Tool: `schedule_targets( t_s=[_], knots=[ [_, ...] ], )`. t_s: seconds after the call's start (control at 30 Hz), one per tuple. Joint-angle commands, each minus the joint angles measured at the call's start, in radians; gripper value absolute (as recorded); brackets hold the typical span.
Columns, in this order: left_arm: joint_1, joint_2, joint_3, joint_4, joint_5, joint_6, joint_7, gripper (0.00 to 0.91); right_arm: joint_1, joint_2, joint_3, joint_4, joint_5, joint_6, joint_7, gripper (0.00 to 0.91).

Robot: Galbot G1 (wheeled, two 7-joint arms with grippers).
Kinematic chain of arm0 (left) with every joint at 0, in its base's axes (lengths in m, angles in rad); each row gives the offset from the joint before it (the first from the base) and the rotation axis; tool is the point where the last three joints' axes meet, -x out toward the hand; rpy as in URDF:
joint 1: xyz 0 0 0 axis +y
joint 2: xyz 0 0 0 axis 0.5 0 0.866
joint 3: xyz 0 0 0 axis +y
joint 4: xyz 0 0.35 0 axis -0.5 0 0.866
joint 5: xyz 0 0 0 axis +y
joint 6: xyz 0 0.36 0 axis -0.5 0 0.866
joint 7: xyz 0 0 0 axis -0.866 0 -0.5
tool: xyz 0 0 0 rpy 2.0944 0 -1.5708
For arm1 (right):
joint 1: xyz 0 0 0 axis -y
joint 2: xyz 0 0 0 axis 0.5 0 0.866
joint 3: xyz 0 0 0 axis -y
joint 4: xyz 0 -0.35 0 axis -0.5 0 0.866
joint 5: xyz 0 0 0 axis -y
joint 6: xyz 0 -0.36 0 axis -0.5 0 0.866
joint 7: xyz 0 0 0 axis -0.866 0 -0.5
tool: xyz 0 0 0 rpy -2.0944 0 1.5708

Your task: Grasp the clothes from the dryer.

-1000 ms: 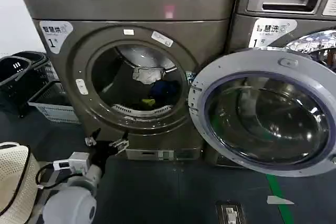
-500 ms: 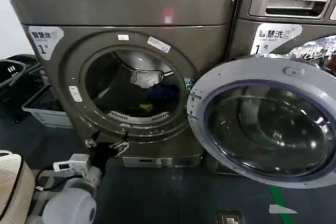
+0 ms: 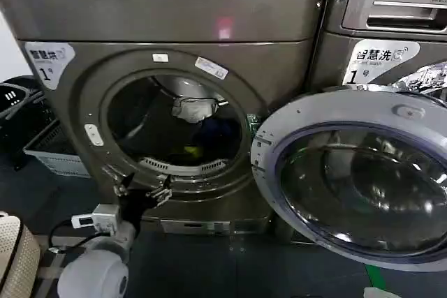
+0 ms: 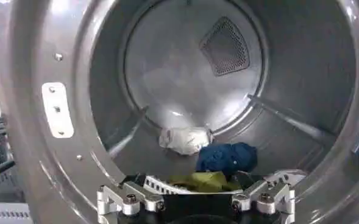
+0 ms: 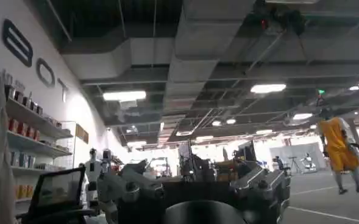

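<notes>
The bronze-grey dryer [image 3: 167, 5] stands with its round door swung open, its steel drum [image 4: 185, 67] exposed. On the drum floor lie the clothes: a yellow-green piece [image 3: 192, 150] [image 4: 203, 180] nearest the mouth, a navy piece [image 3: 220, 130] [image 4: 227, 157] behind it, and a white crumpled piece [image 3: 193, 108] [image 4: 185, 139] farther back. My left gripper [image 3: 143, 188] [image 4: 196, 193] hangs open just outside the mouth's lower left rim, holding nothing. My right gripper [image 5: 194, 182] is open and empty, facing the room away from the machine.
The open door [image 3: 335, 102] juts out to the right of the mouth, in front of the LG machine [image 3: 391, 5]. A grey basket [image 3: 49, 148] and a black one [image 3: 14, 102] sit on the floor at left. A cream woven object [image 3: 10, 256] is beside my left arm.
The dryer has grown larger in the head view as I came closer. My left gripper has stayed at the same height, near the porthole's lower rim, still open.
</notes>
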Motion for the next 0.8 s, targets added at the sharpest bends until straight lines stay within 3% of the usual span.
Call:
schedule_targets(
  t_s=[0.03,0.47,0.63,0.67,0.7,0.8],
  knots=[
    [-0.002,0.002,-0.003,0.006,0.003,0.049,0.021,0.907,0.001,0.001,-0.001,0.000,-0.001,0.001,0.000,0.907],
    [-0.026,0.004,-0.015,0.039,0.140,0.049,0.096,0.907,0.005,0.003,-0.015,-0.006,-0.026,0.023,0.001,0.907],
    [-0.104,0.016,-0.040,0.098,0.488,0.049,0.405,0.907,0.009,0.001,-0.021,-0.009,-0.027,0.027,0.000,0.907],
    [-0.119,0.030,-0.046,0.110,0.617,0.029,0.550,0.907,0.009,0.001,-0.022,-0.009,-0.027,0.027,0.000,0.907],
    [-0.127,0.044,-0.055,0.131,0.799,-0.102,0.680,0.907,0.010,0.000,-0.025,-0.008,-0.028,0.028,0.000,0.907],
    [-0.171,0.079,-0.056,0.180,1.070,-0.286,0.876,0.907,0.015,-0.001,-0.033,-0.002,-0.028,0.028,0.000,0.907]
  ],
)
